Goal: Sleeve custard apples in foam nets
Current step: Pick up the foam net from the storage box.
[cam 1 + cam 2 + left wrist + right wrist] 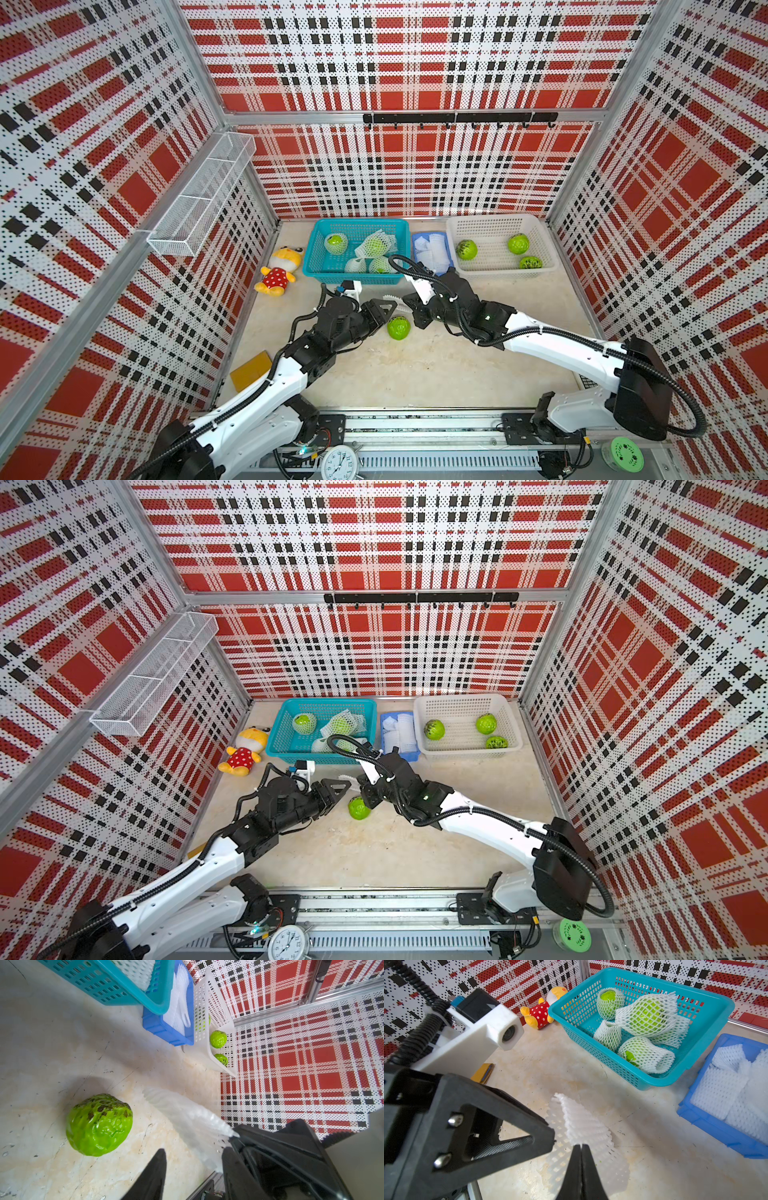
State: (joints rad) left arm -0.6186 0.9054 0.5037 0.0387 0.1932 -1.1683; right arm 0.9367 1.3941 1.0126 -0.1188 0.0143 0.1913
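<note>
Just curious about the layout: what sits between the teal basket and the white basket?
A blue tray stacked with white foam nets; both top views show it.

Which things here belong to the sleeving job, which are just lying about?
Job: loose apple; held net; bare apples, white basket; sleeved apples, teal basket; spare nets, blue tray.
Lying about: toy; yellow block; clock; green disc; wire shelf; hook rail.
</note>
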